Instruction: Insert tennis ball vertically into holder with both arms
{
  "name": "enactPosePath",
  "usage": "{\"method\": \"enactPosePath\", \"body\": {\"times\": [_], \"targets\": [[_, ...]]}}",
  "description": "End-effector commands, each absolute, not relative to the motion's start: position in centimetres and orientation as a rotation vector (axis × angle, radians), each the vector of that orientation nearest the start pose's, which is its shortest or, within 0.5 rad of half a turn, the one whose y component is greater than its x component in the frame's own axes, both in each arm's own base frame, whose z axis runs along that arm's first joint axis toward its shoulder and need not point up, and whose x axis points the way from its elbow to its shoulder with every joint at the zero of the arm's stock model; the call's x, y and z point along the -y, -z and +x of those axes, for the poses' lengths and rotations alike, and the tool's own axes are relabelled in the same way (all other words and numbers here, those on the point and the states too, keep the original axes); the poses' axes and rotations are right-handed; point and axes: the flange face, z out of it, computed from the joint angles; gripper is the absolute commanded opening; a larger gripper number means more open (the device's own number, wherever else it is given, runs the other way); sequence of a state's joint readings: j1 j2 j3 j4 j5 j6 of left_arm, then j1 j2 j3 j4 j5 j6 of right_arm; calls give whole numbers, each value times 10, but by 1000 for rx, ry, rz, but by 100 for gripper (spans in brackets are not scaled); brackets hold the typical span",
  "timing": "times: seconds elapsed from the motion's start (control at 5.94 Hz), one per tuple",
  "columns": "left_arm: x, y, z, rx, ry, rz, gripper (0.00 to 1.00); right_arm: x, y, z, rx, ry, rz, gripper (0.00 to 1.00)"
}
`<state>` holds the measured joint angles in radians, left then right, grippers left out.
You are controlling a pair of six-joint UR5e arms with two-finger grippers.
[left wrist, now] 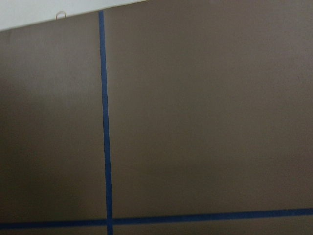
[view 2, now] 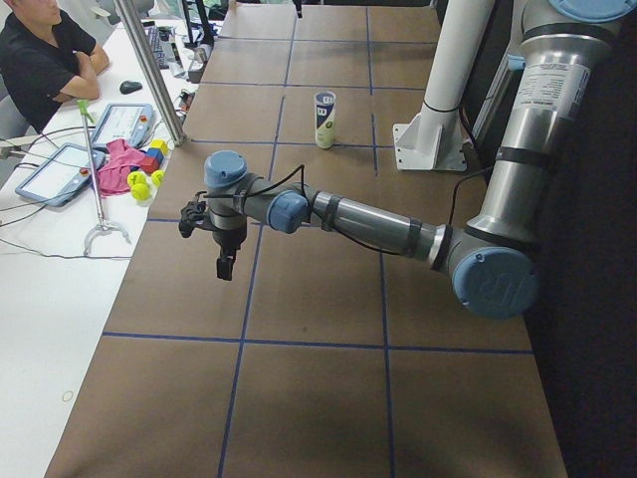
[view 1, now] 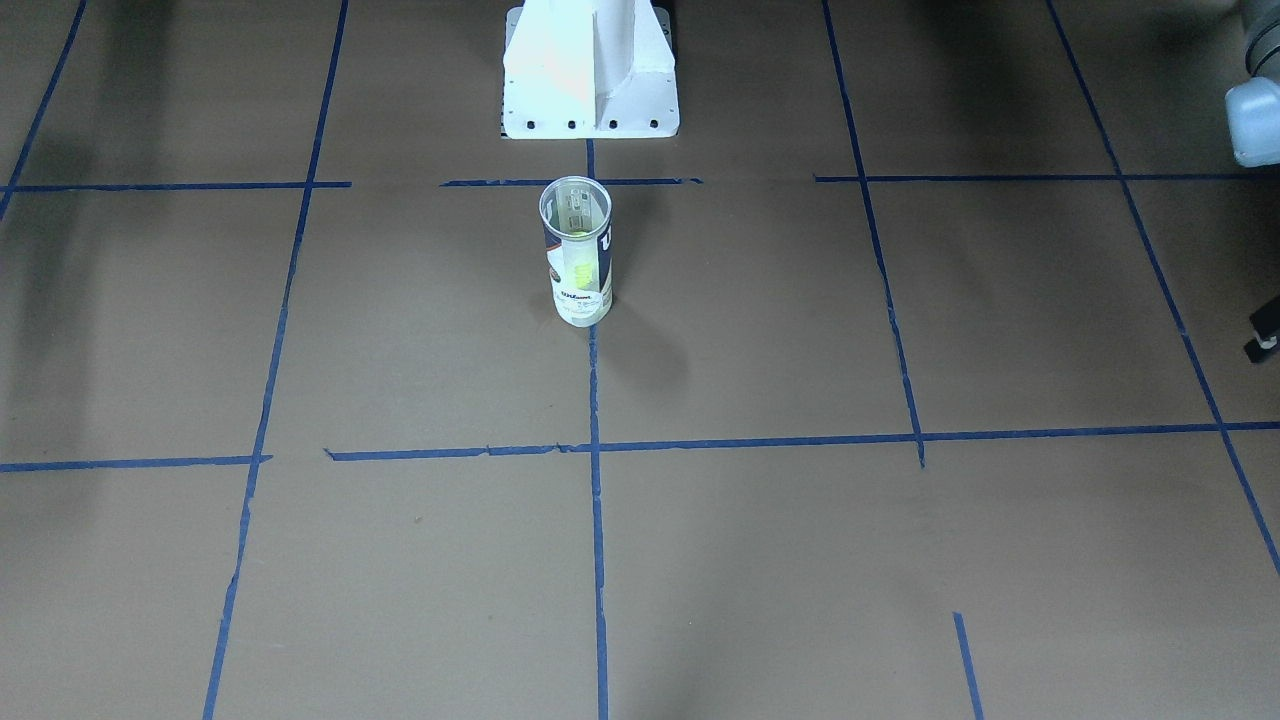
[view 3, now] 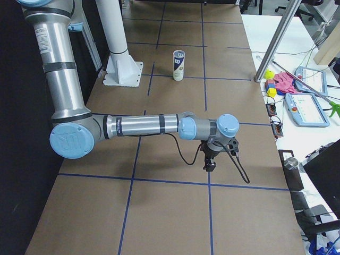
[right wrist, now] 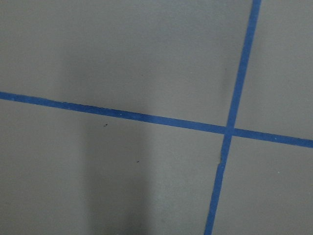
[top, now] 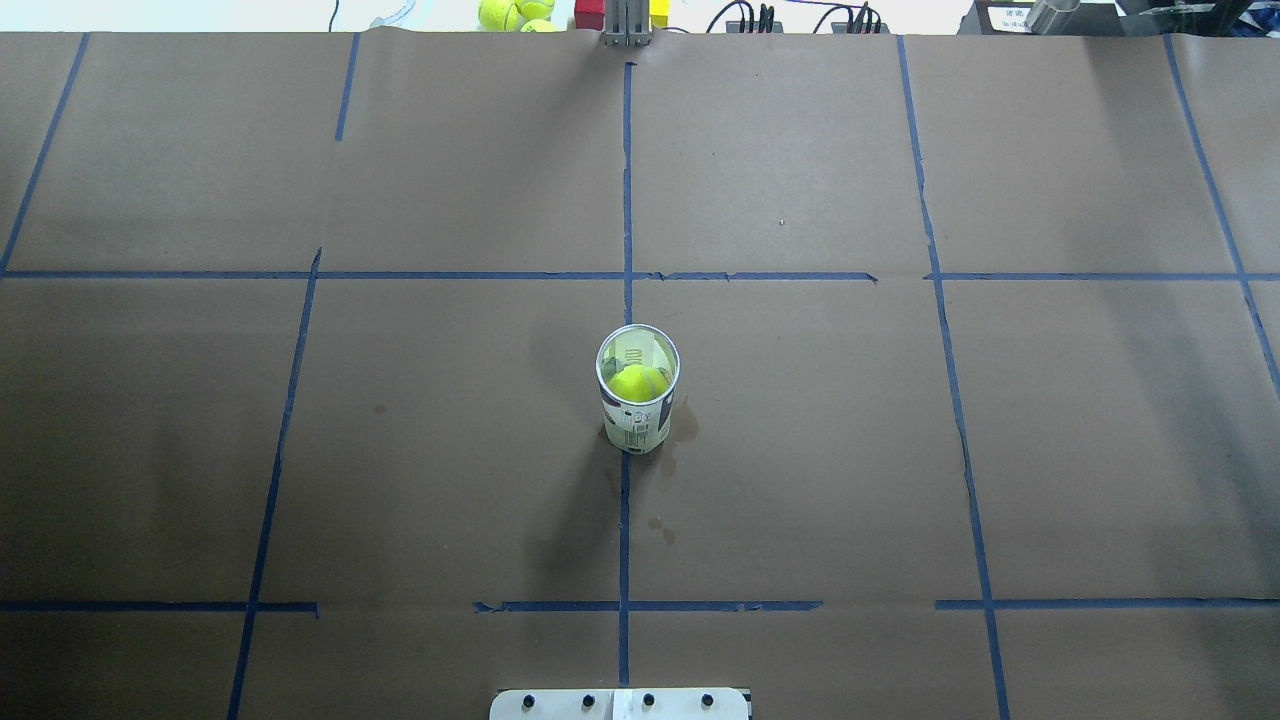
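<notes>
Tennis ball sits inside the holder, below the open rim, and shows through the top in the overhead view. The holder stands upright on the worktop, on the centre blue tape line. The white base plate lies at 6 o'clock from it. Spare balls lie beyond the far edge at 11 o'clock.

Left fingers point down above the worktop, well apart from the holder, which lies at 1 o'clock from them in the exterior left view. Right fingers also point down, with the holder at 11 o'clock in the exterior right view. Whether either set is released or clenched cannot be told. The right wrist view shows only worktop and tape.
</notes>
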<state>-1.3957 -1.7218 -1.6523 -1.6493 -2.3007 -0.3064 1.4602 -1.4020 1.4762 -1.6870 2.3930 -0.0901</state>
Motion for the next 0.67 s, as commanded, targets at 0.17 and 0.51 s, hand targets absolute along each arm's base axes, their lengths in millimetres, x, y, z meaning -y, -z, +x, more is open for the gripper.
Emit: {"method": "enactPosePath", "body": {"times": [0.17,0.51], "targets": [[504,-571,2,-922,3,48,100,550,-625,25,807,153,-15,100],[498,-595,-14,-720,-27,93,100,537,-635,26,808,144,-32,100]]}}
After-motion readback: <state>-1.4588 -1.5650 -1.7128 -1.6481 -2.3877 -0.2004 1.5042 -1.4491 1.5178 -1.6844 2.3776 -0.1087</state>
